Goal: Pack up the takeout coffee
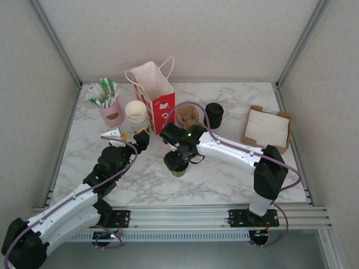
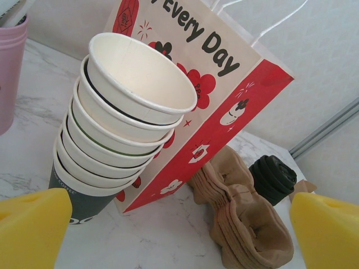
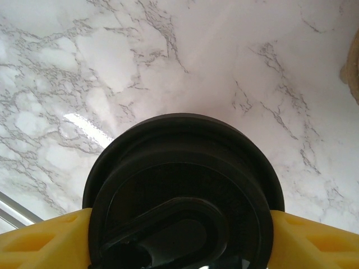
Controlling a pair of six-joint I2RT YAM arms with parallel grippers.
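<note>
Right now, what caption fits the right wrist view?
The right gripper clasps the black-lidded takeout coffee, marble table behind.

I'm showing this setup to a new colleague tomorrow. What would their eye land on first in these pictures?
Most striking is the red-and-white paper bag printed with flowers, standing at the back of the marble table, with a leaning stack of cream paper cups just to its left. Near the table's middle, the right hand grips the black-lidded takeout coffee, yellow fingers on either side.
</note>
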